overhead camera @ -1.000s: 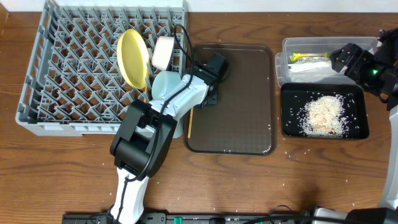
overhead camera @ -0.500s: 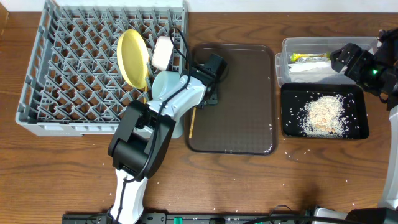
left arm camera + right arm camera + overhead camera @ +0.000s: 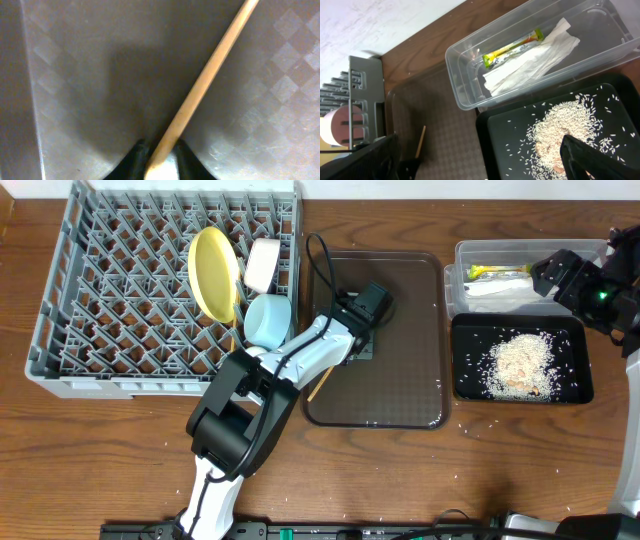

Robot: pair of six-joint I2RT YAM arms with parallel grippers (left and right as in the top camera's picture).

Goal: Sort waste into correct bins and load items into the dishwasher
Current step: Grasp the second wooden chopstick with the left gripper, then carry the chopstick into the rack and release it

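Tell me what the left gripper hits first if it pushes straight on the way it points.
The brown tray, probably: the left gripper, jaws closing around a chopstick, points down at it, nothing else in between. The gap is unclear.

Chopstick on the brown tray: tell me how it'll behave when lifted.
Probably stiff: the chopstick looks straight and wooden. Once pinched near one end by the left claw, it may pivot. Slim and smooth, it could slip.

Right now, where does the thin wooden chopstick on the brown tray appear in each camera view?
Overhead: wooden chopstick slants at the lower-left edge of the dark brown rectangular tray.
Left wrist: diagonal, bottom centre to top right.
Right wrist: short stick, lower left.
Shared landmark: the tray beneath it.
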